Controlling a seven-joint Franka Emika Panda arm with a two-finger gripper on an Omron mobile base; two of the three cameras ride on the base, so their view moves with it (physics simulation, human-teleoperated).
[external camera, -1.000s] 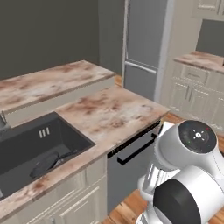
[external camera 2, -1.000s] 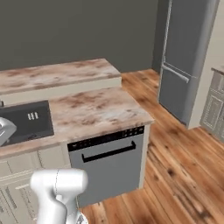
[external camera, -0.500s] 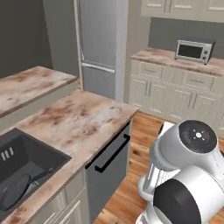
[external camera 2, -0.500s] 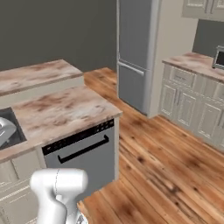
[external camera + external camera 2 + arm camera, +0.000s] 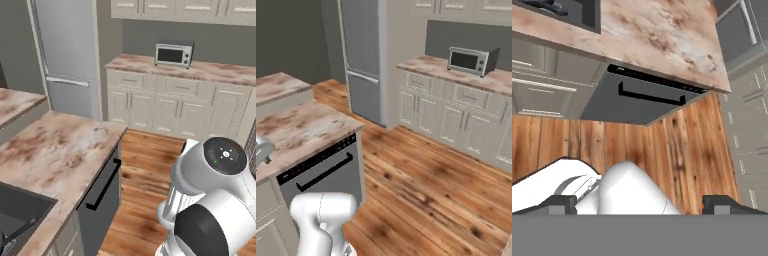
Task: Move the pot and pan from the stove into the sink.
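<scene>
Pincer [image 5: 639, 204] spread wide with nothing between its tips, pointing down at the wooden floor [image 5: 677, 145] in the hand view; just past it stands the dishwasher [image 5: 642, 97] with its dark bar handle, set under the marbled tabletop [image 5: 662, 35]; a corner of the sink [image 5: 572, 11] shows at the top left of that view, with a dark shape inside that I cannot identify.

From the left base view the sink [image 5: 20, 212] sits at the lower left edge, and a long thin dark handle lies in it, likely the pan [image 5: 17, 232], though too little shows to be sure; the pot and the stove cannot be placed from these pictures. Farther off stand the tall grey fridge [image 5: 67, 55], a row of pale cabinets [image 5: 170, 102], and a toaster oven [image 5: 173, 54] on the far counter.

Judging by this, the step in hand is travel: the base appears turned away from the sink with an empty pincer, probably heading for the stove to fetch what remains; next it needs the stove brought into view, then a lowering over the pot's rim or handle before closing.
</scene>
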